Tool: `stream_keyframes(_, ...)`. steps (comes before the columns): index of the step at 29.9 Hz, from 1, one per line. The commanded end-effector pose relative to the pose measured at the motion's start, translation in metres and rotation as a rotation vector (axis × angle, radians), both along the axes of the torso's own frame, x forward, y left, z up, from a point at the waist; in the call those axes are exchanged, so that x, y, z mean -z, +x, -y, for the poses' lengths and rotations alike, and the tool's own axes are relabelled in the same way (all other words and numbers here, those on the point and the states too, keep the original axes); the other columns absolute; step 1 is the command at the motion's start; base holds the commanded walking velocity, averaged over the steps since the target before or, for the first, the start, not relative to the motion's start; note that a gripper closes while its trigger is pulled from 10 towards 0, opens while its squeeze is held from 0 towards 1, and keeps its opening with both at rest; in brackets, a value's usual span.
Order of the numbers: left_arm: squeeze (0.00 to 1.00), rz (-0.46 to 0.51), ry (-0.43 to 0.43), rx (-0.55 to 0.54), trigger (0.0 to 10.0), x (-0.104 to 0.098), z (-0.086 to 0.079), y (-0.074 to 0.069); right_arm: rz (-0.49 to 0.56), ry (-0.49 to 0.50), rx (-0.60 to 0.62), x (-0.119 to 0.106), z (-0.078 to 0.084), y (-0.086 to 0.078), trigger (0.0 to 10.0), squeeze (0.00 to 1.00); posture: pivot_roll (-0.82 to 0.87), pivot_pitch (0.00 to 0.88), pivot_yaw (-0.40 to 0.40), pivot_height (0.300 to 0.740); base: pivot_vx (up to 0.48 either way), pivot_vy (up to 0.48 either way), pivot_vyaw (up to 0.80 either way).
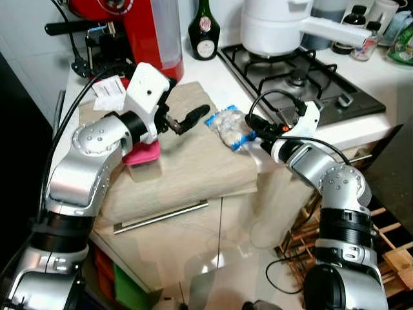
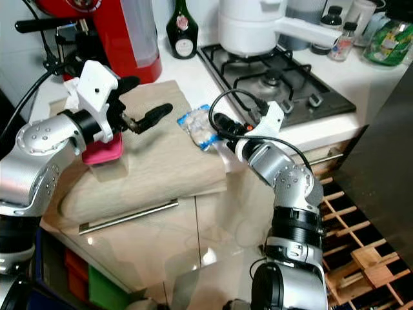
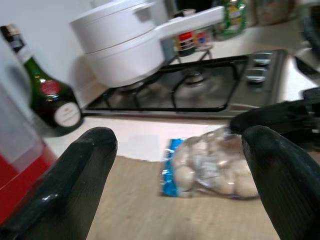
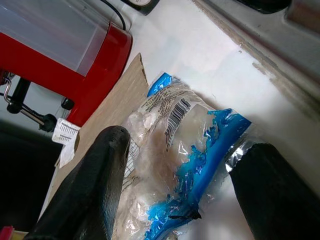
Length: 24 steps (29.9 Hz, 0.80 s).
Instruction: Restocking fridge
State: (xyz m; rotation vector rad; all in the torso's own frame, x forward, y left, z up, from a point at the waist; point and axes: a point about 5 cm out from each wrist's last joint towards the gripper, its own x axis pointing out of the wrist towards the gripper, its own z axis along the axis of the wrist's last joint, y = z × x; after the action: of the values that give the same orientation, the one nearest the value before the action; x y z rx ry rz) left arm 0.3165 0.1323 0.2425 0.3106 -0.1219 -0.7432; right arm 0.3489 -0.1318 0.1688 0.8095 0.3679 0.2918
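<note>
A clear plastic bag of small white pieces with blue printed edges [image 1: 231,128] lies on the white bench [image 1: 213,74], partly on the edge of a beige cloth [image 1: 187,165] and just in front of the gas hob [image 1: 303,81].

The right end effector [image 1: 256,132] sits at the bag's near end with its two black fingers spread wide; in the right wrist view one finger [image 4: 95,185] lies along the cloth side of the bag and the other [image 4: 272,192] along the bench side, so the bag [image 4: 175,160] lies between them, ungripped. Whether either finger touches the plastic cannot be told.

The left end effector [image 1: 187,119] hovers over the cloth beside the bag's other end, fingers parted and empty, pointing toward the bag; its wrist view shows the bag [image 3: 210,167] ahead between the two fingers [image 3: 75,180].

A pink object [image 1: 143,155] rests on the cloth under the left forearm. Behind stand a red appliance [image 1: 151,35], a dark green bottle [image 1: 204,29] and a white saucepan [image 1: 277,26] on the hob.
</note>
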Motion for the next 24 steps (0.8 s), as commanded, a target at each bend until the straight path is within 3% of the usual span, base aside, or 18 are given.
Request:
stream_keyframes(1, 0.0, -0.037, 0.031, 0.051, 10.0, 0.006, 0.003, -0.007, -0.035, -0.021, -0.018, 0.007, -0.006, 0.002, 0.5, 0.0, -0.02, 0.025, 0.046, 0.74, 0.0, 0.0, 0.0)
stream_keyframes(3, 0.0, -0.057, 0.058, 0.09, 10.0, 0.01, 0.005, -0.011, -0.031, -0.018, -0.015, 0.007, -0.005, 0.003, 0.0, 0.0, -0.01, 0.026, 0.046, 0.74, 0.0, 0.0, 0.0)
stream_keyframes(9, 0.0, -0.14, 0.14, 0.179, 10.0, 0.021, 0.006, -0.022, -0.036, -0.008, -0.014, 0.011, -0.006, 0.004, 0.0, 0.0, -0.01, 0.025, 0.049, 0.74, 0.0, 0.0, 0.0)
stream_keyframes(22, 0.0, -0.157, 0.133, 0.12, 10.0, 0.018, 0.0, -0.017, 0.032, 0.005, -0.016, 0.003, -0.01, 0.007, 0.0, 0.0, 0.0, 0.009, 0.052, 0.74, 0.0, 0.0, 0.0)
stream_keyframes(24, 0.0, -0.157, 0.131, 0.118, 10.0, 0.017, 0.0, -0.017, 0.051, -0.003, -0.017, -0.001, -0.011, 0.008, 0.0, 0.05, 0.0, 0.009, 0.052, 0.74, 0.0, 0.0, 0.0)
